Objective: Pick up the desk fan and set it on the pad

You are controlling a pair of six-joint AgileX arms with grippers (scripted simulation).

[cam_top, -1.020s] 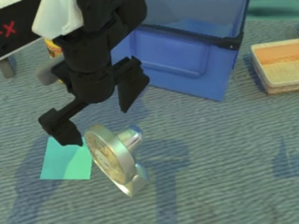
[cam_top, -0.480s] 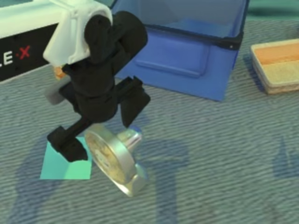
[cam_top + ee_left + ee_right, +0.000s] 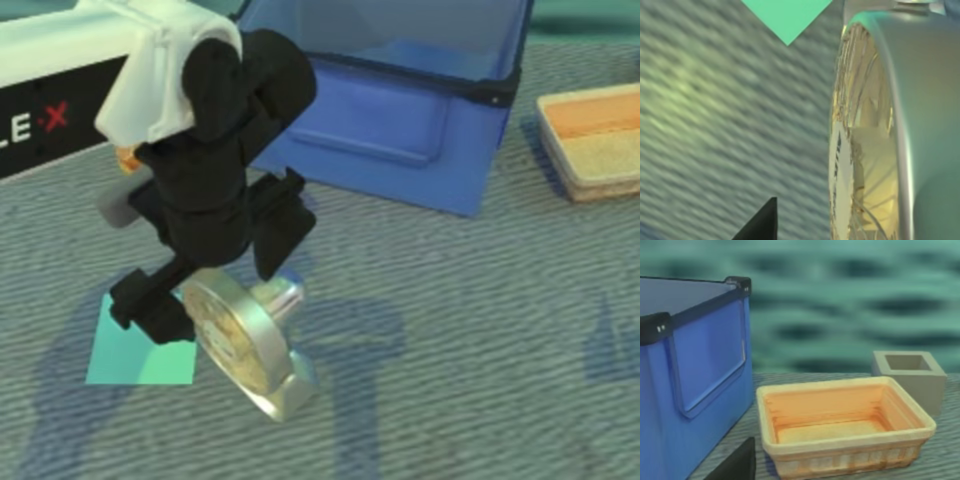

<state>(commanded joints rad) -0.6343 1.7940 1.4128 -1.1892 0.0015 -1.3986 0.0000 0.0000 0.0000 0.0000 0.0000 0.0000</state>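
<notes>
Top view, desk fan (image 3: 243, 345) upright, grille facing left toward pad (image 3: 135, 355), left claw (image 3: 215, 285) released, straddling it.

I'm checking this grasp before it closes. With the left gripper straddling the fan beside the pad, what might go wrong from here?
1. The left gripper is open around the fan, whose ring is thick, shiny and stands tilted; the fingers may slip or tip it over.
2. One finger hangs over the pad, so it may drag that thin sheet.
3. The blue bin stands close behind, so a high lift may clip it.
</notes>
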